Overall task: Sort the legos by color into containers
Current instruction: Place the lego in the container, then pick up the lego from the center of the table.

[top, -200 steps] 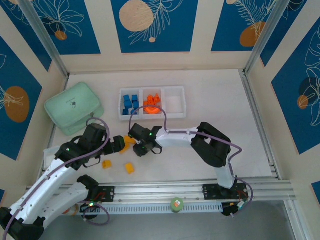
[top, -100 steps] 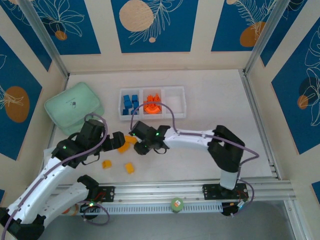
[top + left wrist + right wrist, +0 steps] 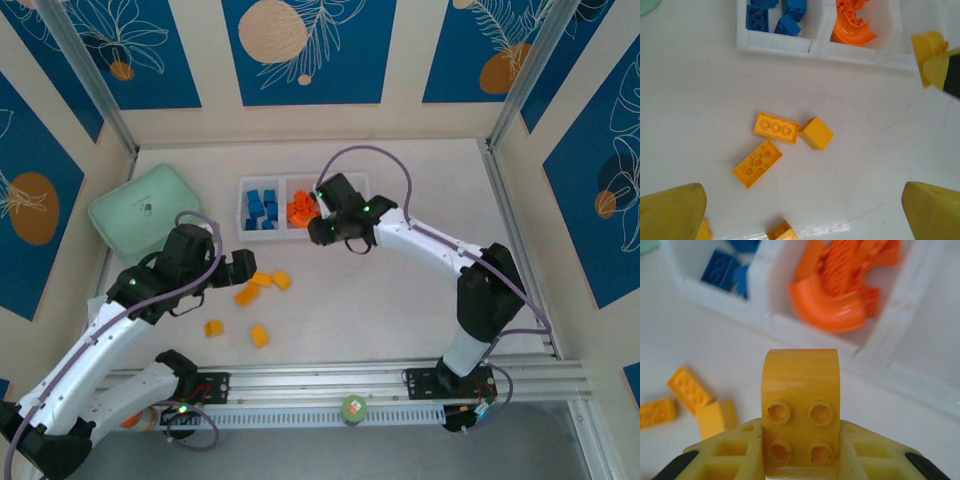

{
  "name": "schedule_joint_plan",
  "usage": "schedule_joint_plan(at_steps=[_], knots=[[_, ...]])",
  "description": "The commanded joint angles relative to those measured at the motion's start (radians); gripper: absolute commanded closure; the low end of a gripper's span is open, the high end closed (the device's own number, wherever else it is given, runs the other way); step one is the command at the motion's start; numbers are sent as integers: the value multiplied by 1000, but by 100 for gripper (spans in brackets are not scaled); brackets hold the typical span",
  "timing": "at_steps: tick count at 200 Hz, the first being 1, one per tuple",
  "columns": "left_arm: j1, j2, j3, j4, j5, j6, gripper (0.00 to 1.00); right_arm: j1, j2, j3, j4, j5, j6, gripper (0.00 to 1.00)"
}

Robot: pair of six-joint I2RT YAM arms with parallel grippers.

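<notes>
Holding yellow brick (image 3: 800, 390) pinched in right gripper (image 3: 325, 230) over tray (image 3: 775, 46) rim, presumably for empty compartment (image 3: 932, 357) at 3 o'clock of orange legos (image 3: 832, 305). Hovering left gripper (image 3: 243, 270) wide open, empty, over loose yellow legos (image 3: 774, 126) at 6 o'clock.

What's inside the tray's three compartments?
Blue bricks left, orange bricks middle. The right compartment's visible part shows none; the right arm covers the rest from above.
</notes>
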Motion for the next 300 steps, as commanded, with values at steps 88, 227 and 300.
schedule_joint_plan(at_steps=[88, 227, 300], knots=[[16, 148, 59, 179, 25, 40, 1, -236, 373, 370, -116, 101, 24, 66], [29, -2, 28, 16, -7, 48, 1, 6, 103, 108, -125, -37, 18, 27], [30, -148, -69, -81, -46, -4, 1, 205, 155, 8, -51, -114, 26, 18]])
